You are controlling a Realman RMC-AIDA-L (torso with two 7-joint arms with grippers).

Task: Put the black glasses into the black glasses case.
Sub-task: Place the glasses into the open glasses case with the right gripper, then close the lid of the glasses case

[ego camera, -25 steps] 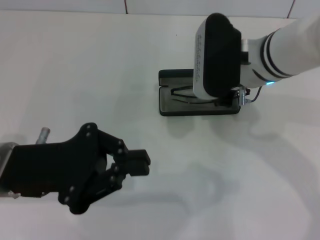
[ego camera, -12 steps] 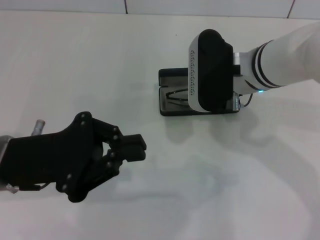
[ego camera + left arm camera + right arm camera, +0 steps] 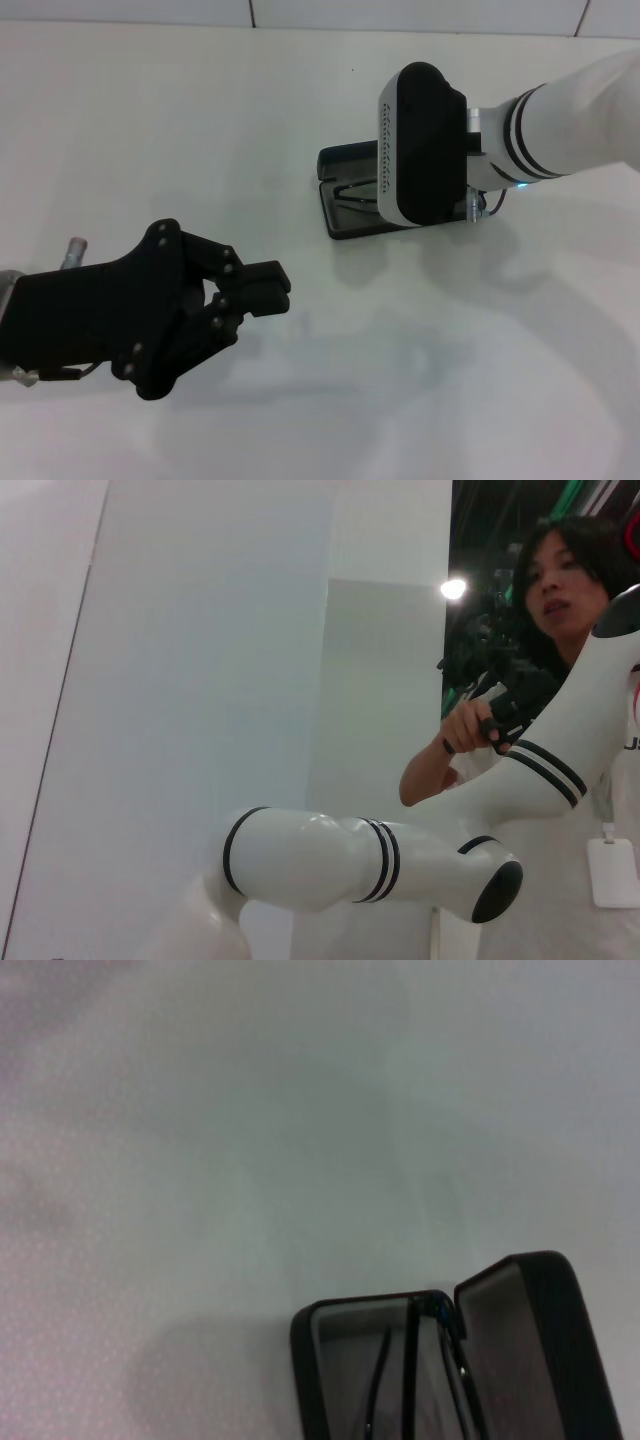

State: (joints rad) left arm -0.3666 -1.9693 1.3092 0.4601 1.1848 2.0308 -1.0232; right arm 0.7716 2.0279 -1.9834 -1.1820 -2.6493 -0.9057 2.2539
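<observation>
On the white worktop (image 3: 150, 120), toward its far right: the case (image 3: 345, 195) lies open, lid hinged up, so its tray is free to receive the frames.
Glasses: the glasses (image 3: 352, 190) already lie inside the case tray; in the right wrist view their thin black arms (image 3: 395, 1375) show against the grey lining, within the walls.
Case lid: stands raised beside the tray, not yet closed; closing it looks like the step left.
Right claw: hidden under the right arm's wrist housing (image 3: 425, 145), which hangs directly over the case; I cannot tell whether it is spread or pinched. Its place over the case suits setting the glasses down or working the lid.
Left claw (image 3: 265, 288): near the front left, well apart from the case, fingers drawn together on nothing; parked, out of the working arm's way.
</observation>
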